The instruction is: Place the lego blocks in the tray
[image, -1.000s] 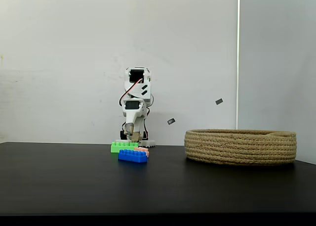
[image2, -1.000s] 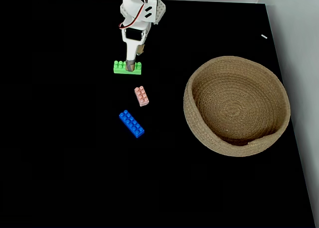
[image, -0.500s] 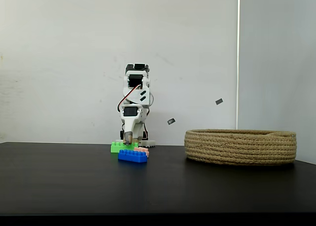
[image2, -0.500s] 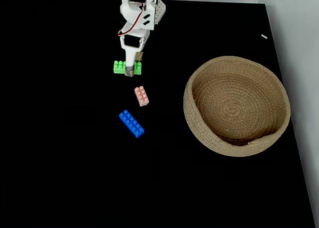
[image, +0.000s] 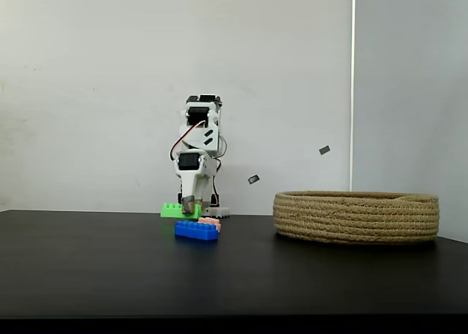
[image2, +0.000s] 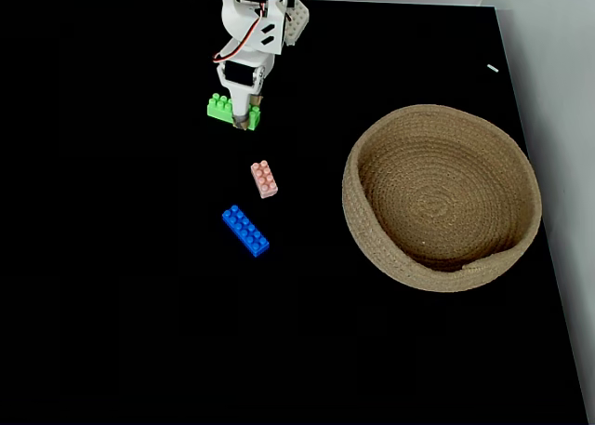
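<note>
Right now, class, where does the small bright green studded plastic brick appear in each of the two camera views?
A fixed view from the side: the small bright green studded plastic brick sits left of centre, just above the blue brick.
A fixed view from above: it is near the top, left of centre.
Shared landmark: the round coiled tan rope basket, to its right in both.

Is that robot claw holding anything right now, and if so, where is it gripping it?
Yes. The gripper is shut on the green brick, pinching it near its right end as the top view shows it. In the side view the brick hangs just clear of the table.
</note>
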Robot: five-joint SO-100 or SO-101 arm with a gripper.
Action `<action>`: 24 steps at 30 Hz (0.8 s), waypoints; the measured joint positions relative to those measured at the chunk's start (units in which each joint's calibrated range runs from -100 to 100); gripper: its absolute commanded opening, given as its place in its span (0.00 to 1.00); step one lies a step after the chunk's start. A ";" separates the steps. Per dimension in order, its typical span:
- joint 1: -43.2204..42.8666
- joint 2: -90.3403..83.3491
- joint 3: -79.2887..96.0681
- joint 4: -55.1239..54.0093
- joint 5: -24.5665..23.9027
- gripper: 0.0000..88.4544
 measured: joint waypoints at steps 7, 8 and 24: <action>-6.51 -7.04 -16.00 9.18 -3.71 0.00; -8.47 -7.97 -17.41 9.01 -4.25 0.00; -36.48 8.91 -24.13 -17.21 -15.38 0.00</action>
